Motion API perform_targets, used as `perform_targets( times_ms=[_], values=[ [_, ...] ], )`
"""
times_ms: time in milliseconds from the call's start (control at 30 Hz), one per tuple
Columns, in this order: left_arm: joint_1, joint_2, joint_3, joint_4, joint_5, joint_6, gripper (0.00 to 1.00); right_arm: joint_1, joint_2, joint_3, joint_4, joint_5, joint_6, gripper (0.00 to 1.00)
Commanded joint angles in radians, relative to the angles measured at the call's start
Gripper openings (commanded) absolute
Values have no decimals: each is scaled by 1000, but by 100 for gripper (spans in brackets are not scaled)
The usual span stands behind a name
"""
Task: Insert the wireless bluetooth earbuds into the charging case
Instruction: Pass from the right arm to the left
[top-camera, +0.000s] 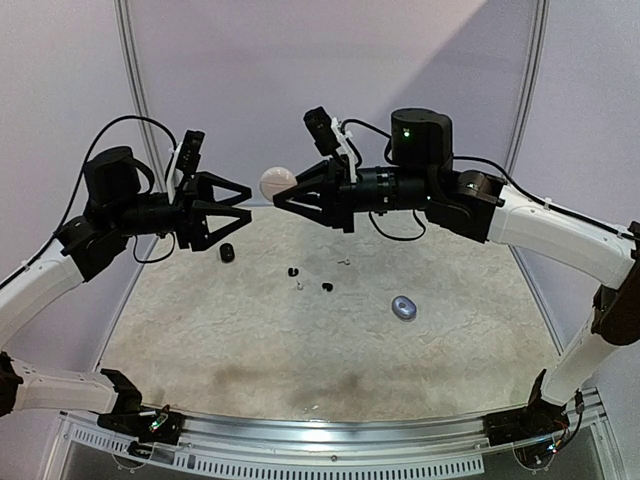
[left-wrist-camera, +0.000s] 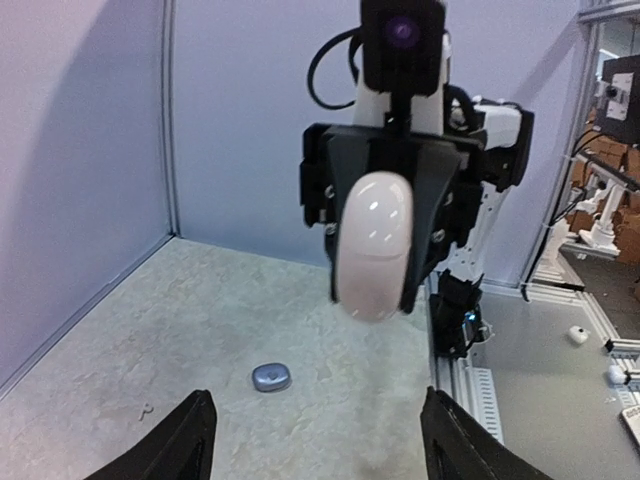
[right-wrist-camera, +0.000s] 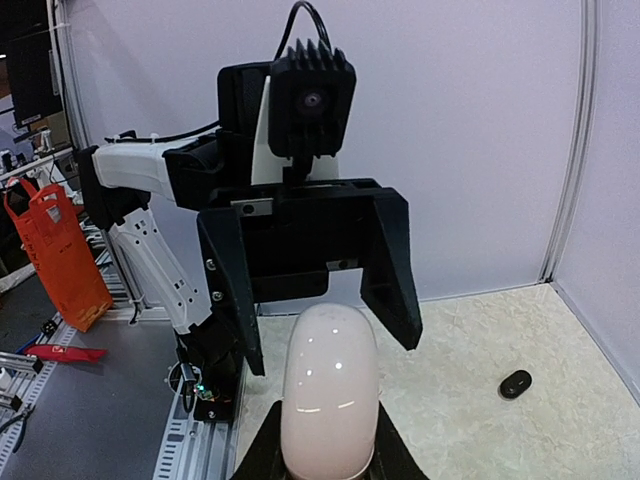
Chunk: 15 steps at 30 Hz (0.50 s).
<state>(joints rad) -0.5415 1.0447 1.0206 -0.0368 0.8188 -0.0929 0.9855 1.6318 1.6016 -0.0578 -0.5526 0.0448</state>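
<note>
1. The table (top-camera: 330, 340) is spread below both arms, whose bases are bolted at its 6 o'clock edge.
2. A case (top-camera: 277, 182) is held up above the table toward 12 o'clock, between the fingers of the right gripper (top-camera: 283, 200).
3. The left gripper (top-camera: 240, 201) is found just at 9 o'clock of that case, apart from it, with its jaws spread.
4. A second case (top-camera: 404, 307) lies on the table at 4 o'clock of centre.
5. Four earbuds (top-camera: 293, 271) (top-camera: 327, 287) are scattered near the centre.
6. Another small object (top-camera: 228, 253) lies at 9 o'clock of them, under the left gripper.
</note>
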Motion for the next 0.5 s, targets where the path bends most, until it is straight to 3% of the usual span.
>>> perform_targets(
  times_ms=[0,233,367,467],
  values=[
    [-34,14,6,101,43,-124,63,12,30,22,19,-3,-34,0],
    [-73,42,-8,182,22,-162,47,24,66,73,-6,-10,-77,0],
    [-75,48,-6,184,7,-164,45,25,70,78,-9,-26,-78,0],
    [-76,45,-8,179,-3,-161,34,24,69,78,-11,-29,-85,0]
  ],
)
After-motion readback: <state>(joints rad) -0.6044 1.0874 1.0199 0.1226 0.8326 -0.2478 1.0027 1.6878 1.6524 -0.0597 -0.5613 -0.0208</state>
